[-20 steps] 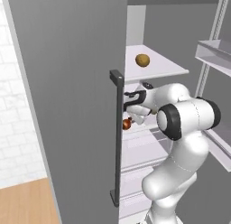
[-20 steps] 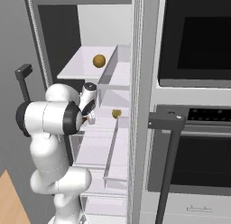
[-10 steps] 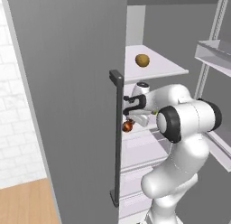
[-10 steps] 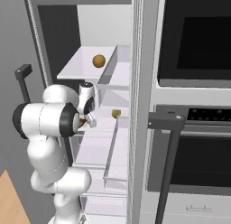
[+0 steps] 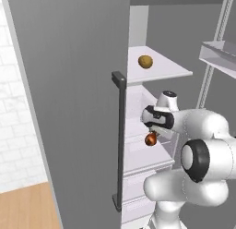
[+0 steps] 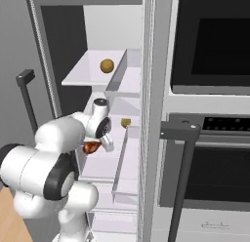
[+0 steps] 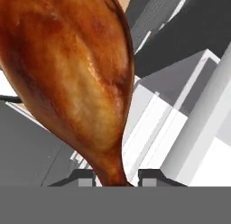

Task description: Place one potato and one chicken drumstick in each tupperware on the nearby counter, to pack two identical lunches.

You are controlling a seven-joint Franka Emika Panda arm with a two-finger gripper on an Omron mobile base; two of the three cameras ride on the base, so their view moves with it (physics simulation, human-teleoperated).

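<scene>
Two base views flank arm from behind, both facing open fridge shelves [image 5: 159, 69]. Hand view looks along fingers [image 7: 83, 177], chicken drumstick [image 7: 67, 74] close between them.

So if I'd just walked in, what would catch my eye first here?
Probably the glossy red-brown chicken drumstick pinched at its thin bone end by the gripper, in front of the open fridge. Next, a potato alone on the upper white fridge shelf, with a second potato on a lower shelf.
</scene>
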